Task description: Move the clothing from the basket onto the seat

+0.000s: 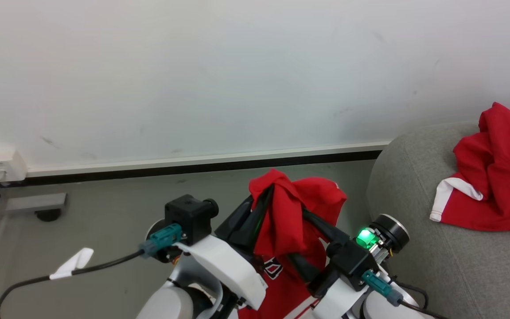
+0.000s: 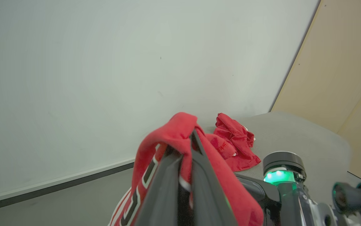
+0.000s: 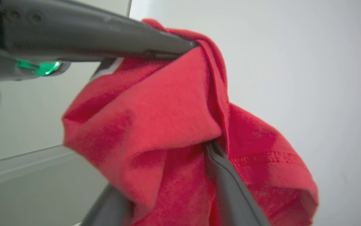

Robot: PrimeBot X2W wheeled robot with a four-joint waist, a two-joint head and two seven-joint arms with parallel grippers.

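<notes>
A red garment [image 1: 281,221] is held aloft at 6 o'clock in head view, pinched betw. the clenched left gripper [image 2: 190,139] tips. The right gripper [image 1: 301,237] tips are buried in cloth, but wide open, not pinching it. A 2nd red garment [image 1: 489,177] is crumpled on the grey seat [image 1: 414,186] at 3 o'clock.

**Garment [image 1: 286,221] aloft, second garment [image 1: 489,177] on the seat [image 1: 414,199]**

The red garment, with black-and-white lettering low on it, hangs bunched in the air. Its top is pinched between the left fingers [image 1: 246,217], and it is draped over the right fingers [image 1: 325,230]. The second garment, red with a white cuff, lies crumpled on the grey seat near its rounded corner.
</notes>
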